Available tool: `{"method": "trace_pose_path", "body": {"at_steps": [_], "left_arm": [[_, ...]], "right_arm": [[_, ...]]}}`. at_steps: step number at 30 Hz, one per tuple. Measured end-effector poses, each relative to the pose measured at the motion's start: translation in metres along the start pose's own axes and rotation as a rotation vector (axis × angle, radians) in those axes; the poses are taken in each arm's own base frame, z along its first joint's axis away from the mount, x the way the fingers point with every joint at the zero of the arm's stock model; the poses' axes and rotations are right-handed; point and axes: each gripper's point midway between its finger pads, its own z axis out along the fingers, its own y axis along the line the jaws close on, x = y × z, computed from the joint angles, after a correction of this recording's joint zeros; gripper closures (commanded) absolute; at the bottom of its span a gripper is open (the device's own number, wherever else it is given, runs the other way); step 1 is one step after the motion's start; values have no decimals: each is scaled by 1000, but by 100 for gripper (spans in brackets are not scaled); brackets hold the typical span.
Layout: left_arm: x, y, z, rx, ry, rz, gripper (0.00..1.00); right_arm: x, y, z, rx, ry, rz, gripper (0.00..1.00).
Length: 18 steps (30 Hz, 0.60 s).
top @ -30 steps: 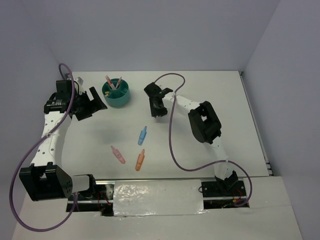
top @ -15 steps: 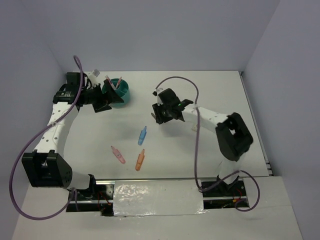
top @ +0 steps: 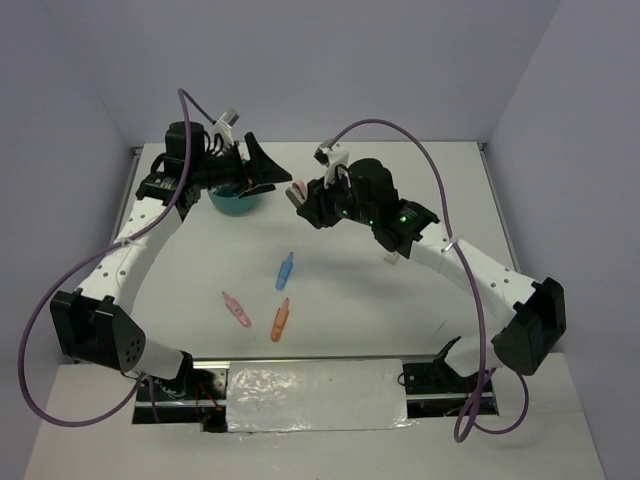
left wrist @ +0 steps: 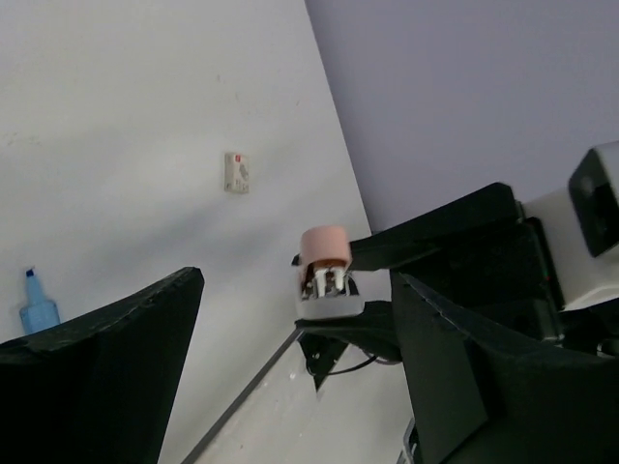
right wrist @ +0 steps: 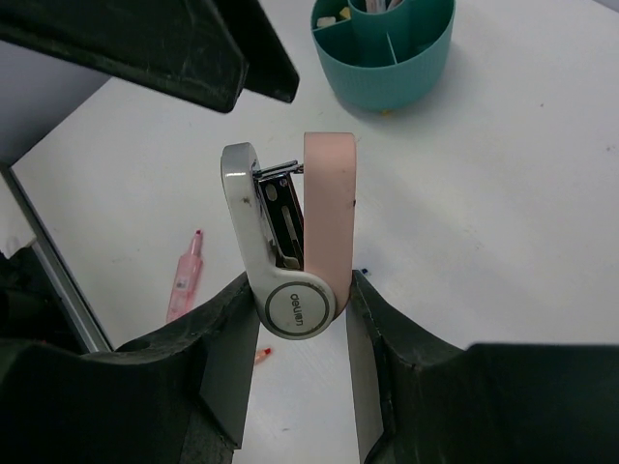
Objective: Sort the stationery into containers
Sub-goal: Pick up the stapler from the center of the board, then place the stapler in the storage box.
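Gripping a pink stapler [right wrist: 311,208], my right claw [right wrist: 300,295] holds it up. My left claw [top: 270,176] is spread wide beside it.

Both arms were built of white tubular links joined by blocky black housings. The left arm [top: 120,262] carried a line of small dark dots along one white link. A loose purple cable [top: 33,340] ran beside it, and a second purple cable [top: 440,165] ran along the right arm [top: 478,268], where small green lights [top: 400,213] glowed on a black housing. The fingers [left wrist: 97,367] were broad, matte black wedges.
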Motion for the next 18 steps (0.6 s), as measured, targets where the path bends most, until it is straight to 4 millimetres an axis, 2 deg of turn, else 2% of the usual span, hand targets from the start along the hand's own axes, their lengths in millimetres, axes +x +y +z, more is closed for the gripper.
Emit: {"method": "trace_pose_path", "body": {"at_steps": [3,5,10,14,18], "left_arm": [[-6,-12,4,36,-25,7,13],[-5,-20,7,60,-28,20,21],[3,-33,15,94,-7,32,29],[13,-34,23,92,21,30,36],[19,-28,30,66,40,15,52]], "right_arm": [[4,3,-2,-1,22,0,89],[3,4,-3,4,28,0,89],[0,-1,-5,36,32,1,89],[-2,-6,-9,71,39,3,89],[-3,-10,-10,95,39,8,89]]}}
